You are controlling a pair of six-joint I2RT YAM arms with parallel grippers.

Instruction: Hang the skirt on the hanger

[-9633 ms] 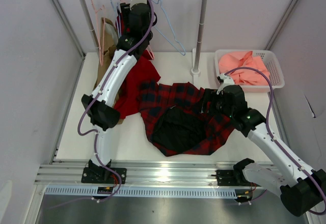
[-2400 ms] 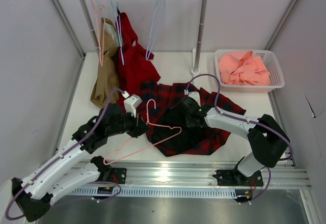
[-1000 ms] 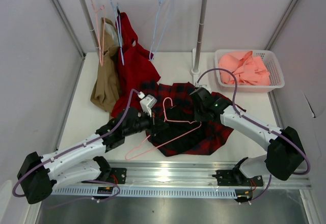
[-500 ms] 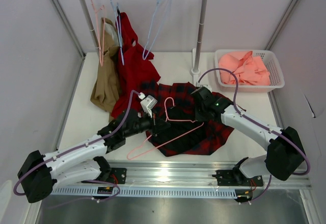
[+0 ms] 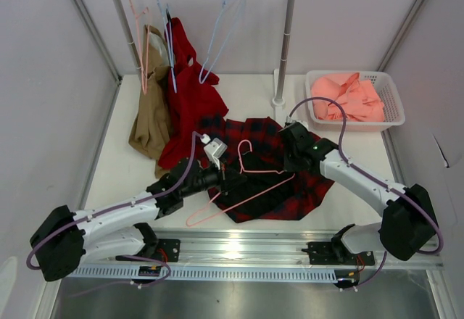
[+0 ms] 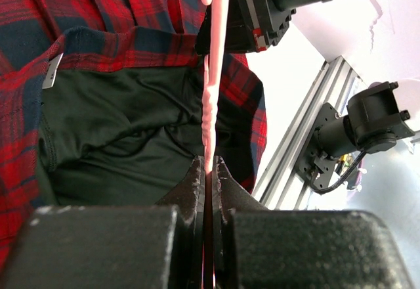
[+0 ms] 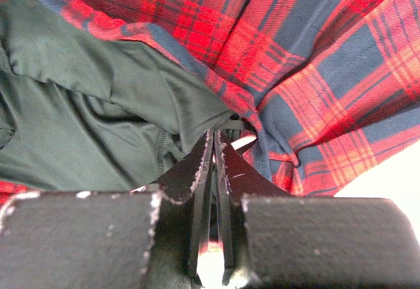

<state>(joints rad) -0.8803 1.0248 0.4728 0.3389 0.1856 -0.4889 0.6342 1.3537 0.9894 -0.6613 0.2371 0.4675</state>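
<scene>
The red and navy plaid skirt [image 5: 255, 129] lies crumpled mid-table, its black lining [image 5: 254, 188] facing up. My left gripper [image 5: 223, 178] is shut on the wire of the pink hanger [image 5: 267, 172], which lies tilted over the lining with its hook pointing away from the arms. In the left wrist view the hanger [image 6: 209, 105] runs straight out from the left gripper [image 6: 209, 167] over the skirt [image 6: 131, 13]. My right gripper [image 5: 290, 161] is shut on the hanger's right end; in its wrist view the right gripper [image 7: 214, 134] pinches the hanger's wire above the skirt [image 7: 315, 59].
A clothes rack [image 5: 283, 43] stands at the back with light-blue hangers [image 5: 217, 43], another pink hanger [image 5: 134, 22], a plain red garment [image 5: 192, 94] and a tan garment [image 5: 148, 123]. A white basket [image 5: 397, 101] holding salmon-pink cloth sits back right.
The left arm has carried the hanger from the rack down over the skirt's lining. The right gripper has come down and shut on the hanger's right end.
</scene>
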